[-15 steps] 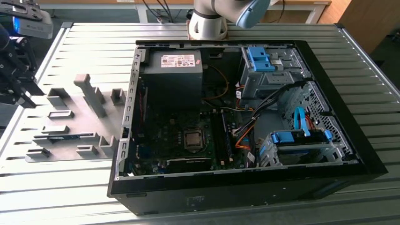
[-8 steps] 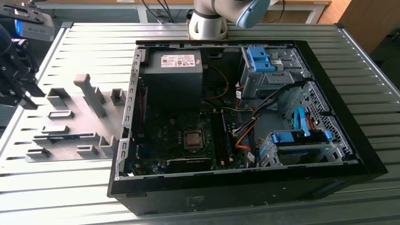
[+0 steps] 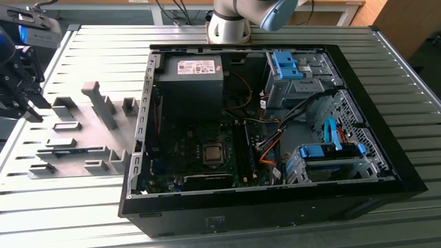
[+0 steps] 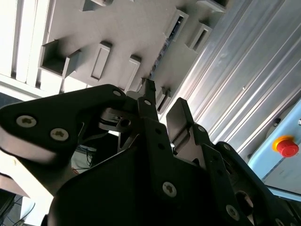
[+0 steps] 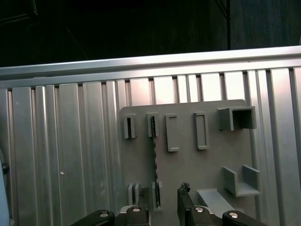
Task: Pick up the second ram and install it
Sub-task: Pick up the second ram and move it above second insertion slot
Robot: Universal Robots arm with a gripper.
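Your end effector (image 5: 163, 201) has its fingers apart and holds nothing. The second ram (image 5: 154, 169) stands on its edge in the grey holder (image 5: 188, 169) on the counter (image 5: 70, 155), low in the first wrist view, close to the fingers. It is not picked up yet, and not in the computer (image 3: 276, 217).

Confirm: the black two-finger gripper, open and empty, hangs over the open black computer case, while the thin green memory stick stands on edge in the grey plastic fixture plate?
One error: the gripper hangs over the grey plastic fixture plate, not the computer case, as the first wrist view shows. It is open and empty, and the thin green memory stick stands on edge in that plate.
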